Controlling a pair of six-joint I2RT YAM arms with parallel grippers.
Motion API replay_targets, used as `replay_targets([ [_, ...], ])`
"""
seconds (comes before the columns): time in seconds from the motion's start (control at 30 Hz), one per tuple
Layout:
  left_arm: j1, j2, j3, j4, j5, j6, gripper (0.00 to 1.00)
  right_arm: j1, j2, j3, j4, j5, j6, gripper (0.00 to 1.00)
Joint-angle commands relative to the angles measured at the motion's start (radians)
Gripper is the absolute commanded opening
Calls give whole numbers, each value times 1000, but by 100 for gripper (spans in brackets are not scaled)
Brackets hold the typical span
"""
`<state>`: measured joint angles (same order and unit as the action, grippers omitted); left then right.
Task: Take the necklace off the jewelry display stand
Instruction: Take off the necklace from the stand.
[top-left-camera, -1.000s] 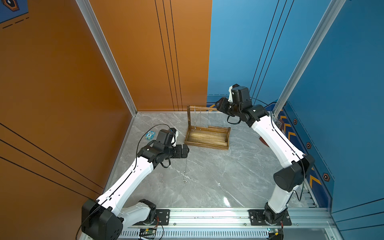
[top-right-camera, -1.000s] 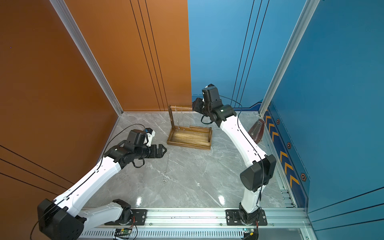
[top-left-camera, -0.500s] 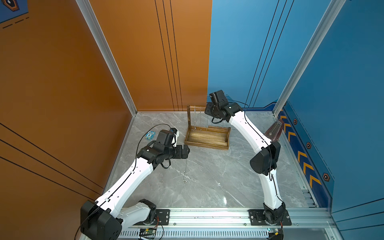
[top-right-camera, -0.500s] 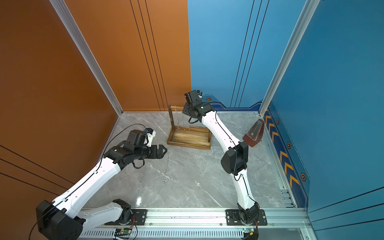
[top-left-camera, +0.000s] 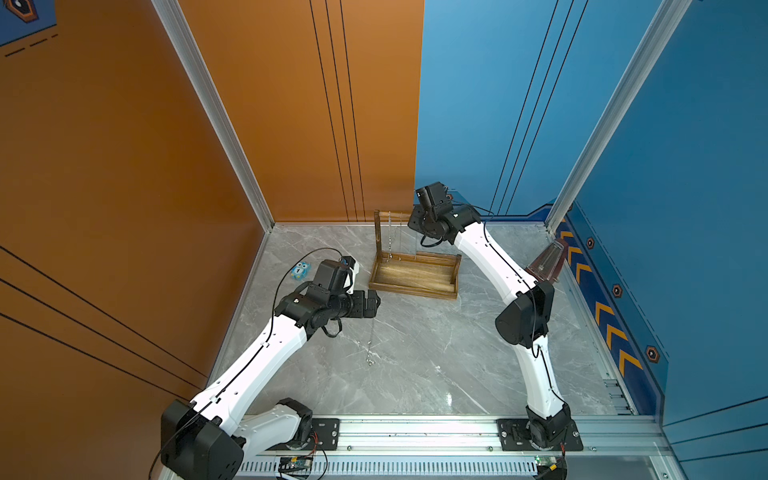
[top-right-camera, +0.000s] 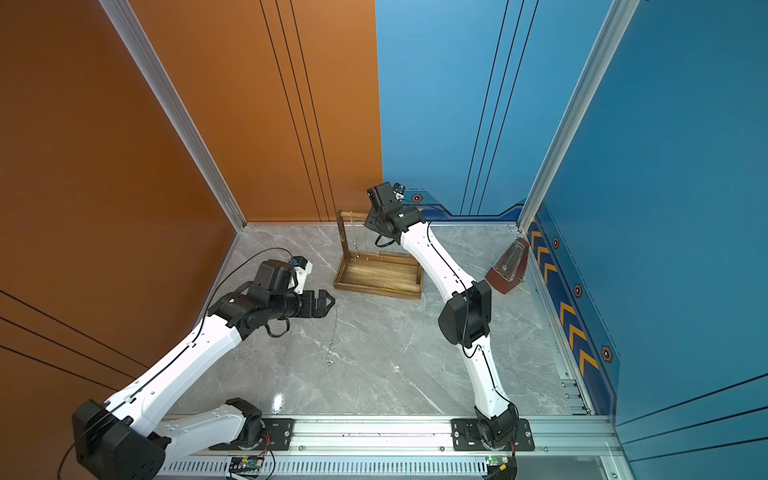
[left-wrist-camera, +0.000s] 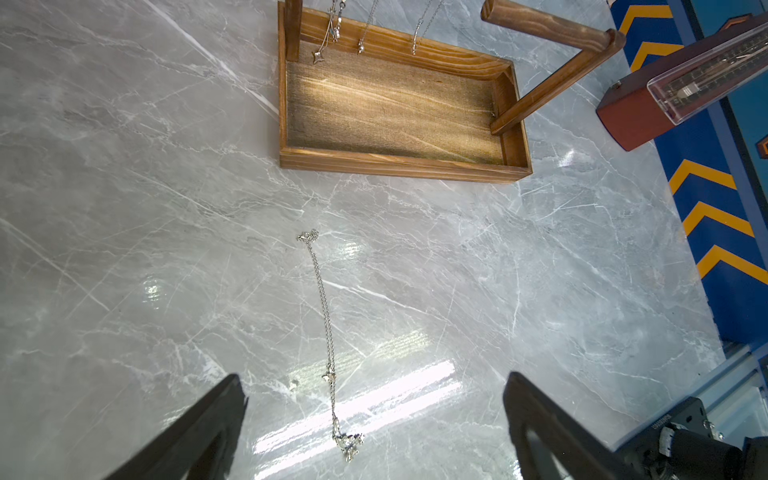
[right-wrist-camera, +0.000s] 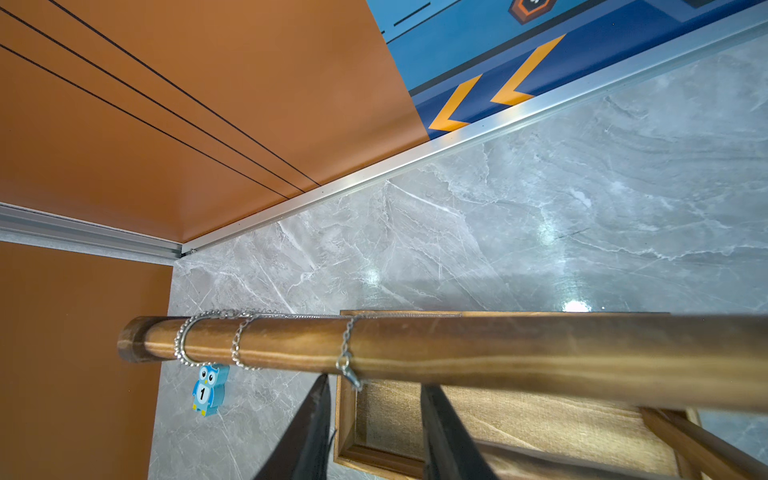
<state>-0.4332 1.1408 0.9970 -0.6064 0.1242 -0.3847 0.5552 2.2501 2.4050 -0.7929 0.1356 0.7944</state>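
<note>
The jewelry display stand (top-left-camera: 415, 276) (top-right-camera: 378, 276) stands at the back of the floor, with its top rod (right-wrist-camera: 498, 353) running across the right wrist view. Three thin silver necklaces (right-wrist-camera: 345, 349) loop over that rod and hang down to the tray (left-wrist-camera: 395, 164). My right gripper (right-wrist-camera: 376, 384) (top-left-camera: 411, 222) is at the rod's free end. Its jaws stand partly apart below the rod, with the nearest chain's clasp between them and nothing gripped. Another necklace (left-wrist-camera: 328, 332) (top-left-camera: 369, 349) lies stretched on the floor. My left gripper (left-wrist-camera: 374, 377) (top-left-camera: 372, 301) hovers wide open above it.
A dark red metronome (top-left-camera: 546, 264) (left-wrist-camera: 665, 95) stands by the right wall. A small blue owl toy (top-left-camera: 301, 270) (right-wrist-camera: 208, 388) lies near the left wall. Orange and blue walls close in the back and sides.
My right arm has come down and a little to the left by the rod, and its jaws have narrowed. The left arm has hardly moved.
</note>
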Motion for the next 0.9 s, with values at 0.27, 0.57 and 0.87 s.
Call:
replay_targets([
  [0.27, -11, 11, -18, -12, 19, 14, 98, -7, 18, 32, 51, 41, 31, 28],
  [0.57, -18, 7, -18, -12, 14, 17, 98, -6, 21, 33, 75, 62, 47, 14],
  [0.87, -24, 4, -20, -11, 13, 20, 98, -3, 20, 34, 85, 76, 45, 1],
])
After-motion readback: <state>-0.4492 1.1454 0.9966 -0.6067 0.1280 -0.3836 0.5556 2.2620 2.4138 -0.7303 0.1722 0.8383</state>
